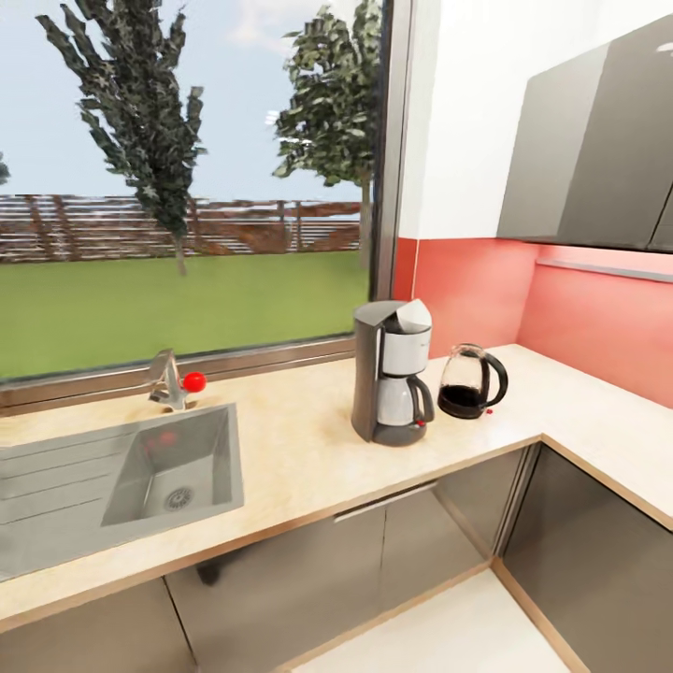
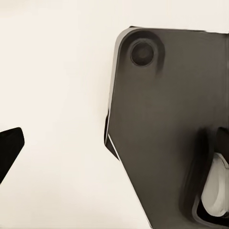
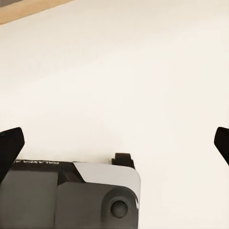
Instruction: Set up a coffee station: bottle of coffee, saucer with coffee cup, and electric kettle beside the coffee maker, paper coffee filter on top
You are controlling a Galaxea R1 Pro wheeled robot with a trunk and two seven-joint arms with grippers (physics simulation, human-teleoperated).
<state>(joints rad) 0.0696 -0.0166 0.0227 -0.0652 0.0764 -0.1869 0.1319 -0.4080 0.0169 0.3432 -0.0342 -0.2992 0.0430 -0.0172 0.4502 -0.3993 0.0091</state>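
Long pale beige speckled kitchen countertop [image 1: 299, 449] cut off at both side edges, steel sink [image 1: 112, 486] cropped on one side, right gripper's 2 dark fingertips [image 3: 9, 143] clipped by frame edges, left gripper's 2 visible dark fingertips [image 2: 9, 148] clipped too.

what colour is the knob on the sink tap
Red: the knob on the steel sink tap, best seen in the head view.

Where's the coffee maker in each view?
Head: coffee maker right of centre on the countertop, electric kettle just beside it.
Left wrist: pale floor, robot's dark body.
Right wrist: pale floor, robot's dark body.
Shared landmark: the pale floor.
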